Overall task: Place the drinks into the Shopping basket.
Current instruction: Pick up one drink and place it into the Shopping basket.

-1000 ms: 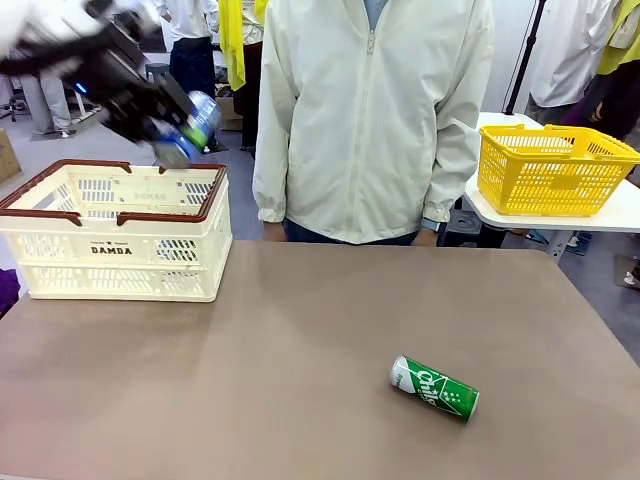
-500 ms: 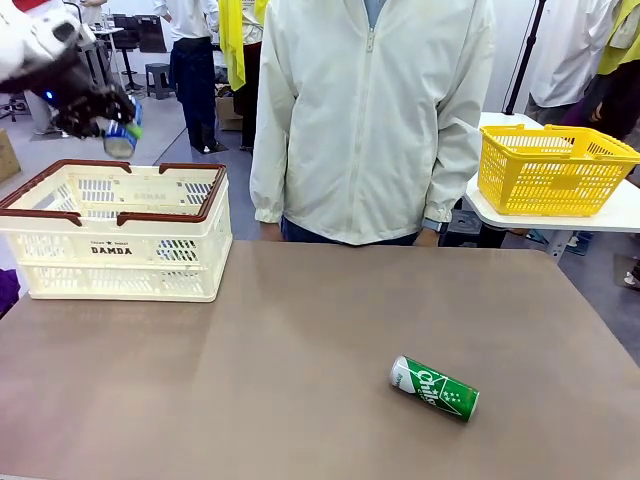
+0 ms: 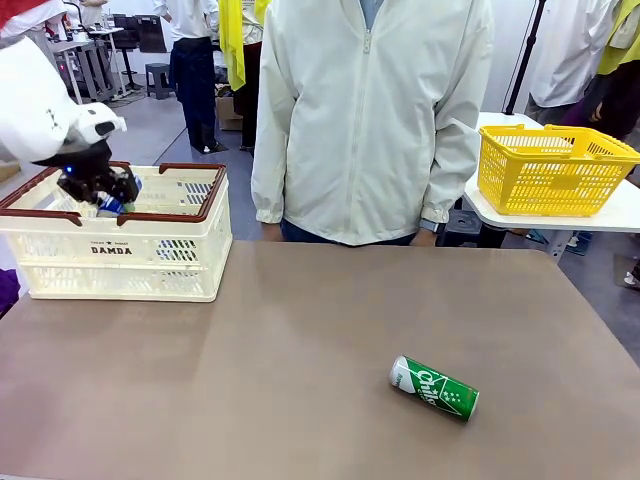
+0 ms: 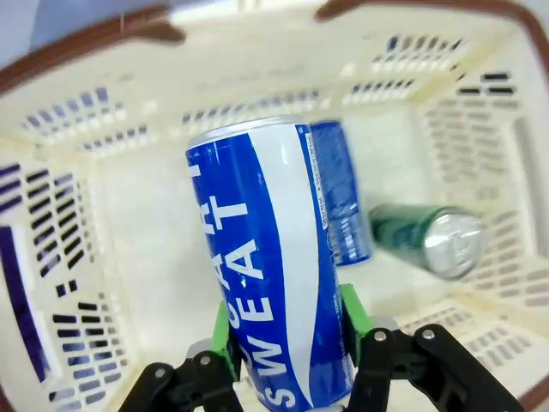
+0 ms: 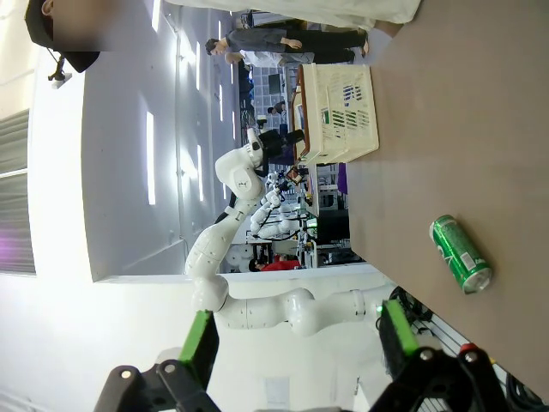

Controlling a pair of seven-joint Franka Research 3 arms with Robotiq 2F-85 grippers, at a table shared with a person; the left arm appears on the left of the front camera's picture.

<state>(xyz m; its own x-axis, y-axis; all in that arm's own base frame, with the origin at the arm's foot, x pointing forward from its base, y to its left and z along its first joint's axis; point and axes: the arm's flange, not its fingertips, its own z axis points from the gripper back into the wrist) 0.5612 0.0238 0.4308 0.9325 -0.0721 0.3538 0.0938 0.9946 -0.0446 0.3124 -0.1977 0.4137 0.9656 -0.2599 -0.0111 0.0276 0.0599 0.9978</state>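
Gripping a blue can (image 4: 266,257), left gripper (image 3: 108,195) sits low inside the basket (image 3: 120,245), near the middle of its length, level with the brown rim. Jaws partly closed, green pads pressed on both sides of the can's lower body. Can is slim, blue with a broad white band and white block letters reading "SWEAT". On the basket floor beyond it lie another blue can (image 4: 343,197) and a dark green can (image 4: 425,239), silver end showing, close together. Basket is cream, slotted, with "DAMDA" on its side. Well right of the basket, a green can (image 3: 434,388) with white script lies on its side on the table (image 3: 300,340). Right gripper (image 5: 296,343) is spread wide, holding nothing, well apart from the basket.
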